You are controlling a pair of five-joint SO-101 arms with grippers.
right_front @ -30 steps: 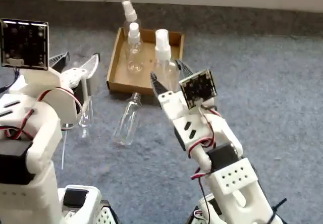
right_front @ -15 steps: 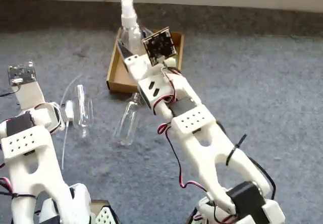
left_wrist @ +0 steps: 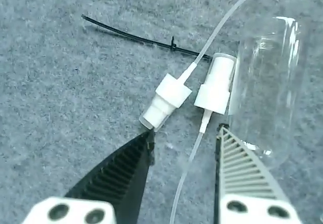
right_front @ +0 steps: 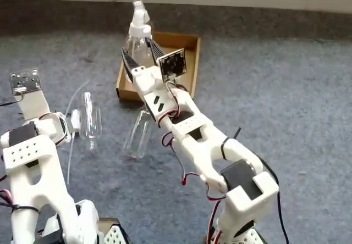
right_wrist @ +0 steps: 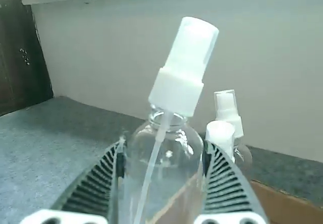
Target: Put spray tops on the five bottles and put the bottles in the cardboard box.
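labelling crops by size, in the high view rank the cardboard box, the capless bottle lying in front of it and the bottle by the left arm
1. cardboard box, clearly the largest.
2. capless bottle and bottle by the left arm: they look about alike, so no ranking between them.

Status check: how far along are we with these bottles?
Done: two capped bottles stand at the cardboard box's far end. In hand: the right gripper holds a third capped bottle over the box, jaws shut on it. Left: two bare bottles lie on the carpet, two loose spray tops under the open left gripper.
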